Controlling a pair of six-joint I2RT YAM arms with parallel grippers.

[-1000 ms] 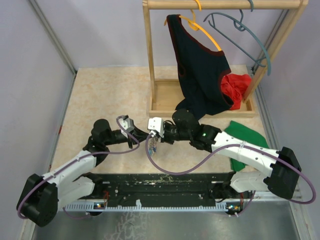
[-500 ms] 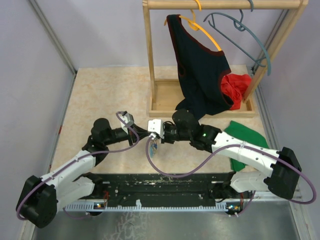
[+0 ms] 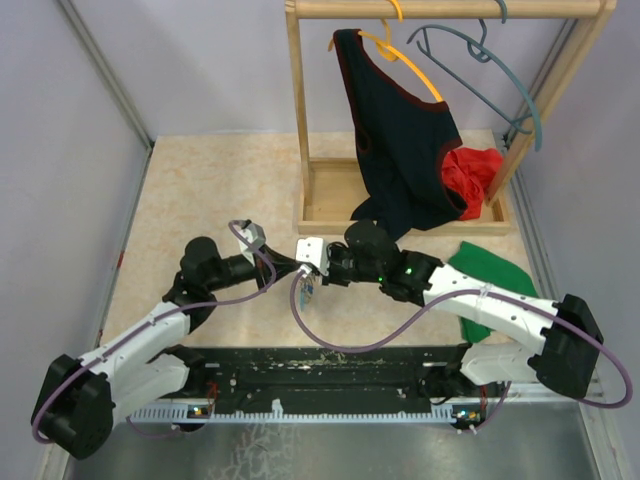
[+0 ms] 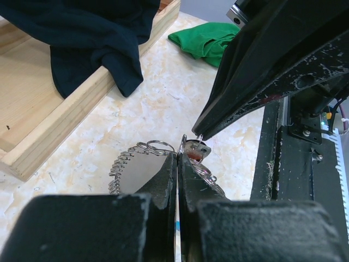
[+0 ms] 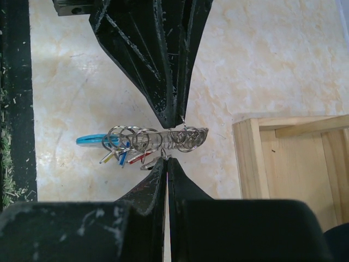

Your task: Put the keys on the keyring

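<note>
Above the middle of the counter (image 3: 200, 190), nearer its near edge than its far edge and just in front of the wooden rack (image 3: 330, 200), the keyring (image 5: 147, 136) hangs clear of the surface between 2 arms. The left fingers (image 4: 163, 185) are closed on its wire coil from 1 side. The right fingers (image 5: 150, 188) are closed too, tips at the opposite edge of the loop, though whether they pinch the coil itself or 1 of the small rings threaded on it cannot be told. Several keys (image 5: 124, 156) with yellow, blue and red ends dangle from the loop beside its light-blue section (image 5: 90, 140). Against the view of 1 second ago, the left wrist has drawn slightly toward the counter's far-left corner, while the right arm and the loop have scarcely moved. So small a shift suggests a fine adjustment in mid-threading rather than a fresh step; some keys appear to be on already.
</note>
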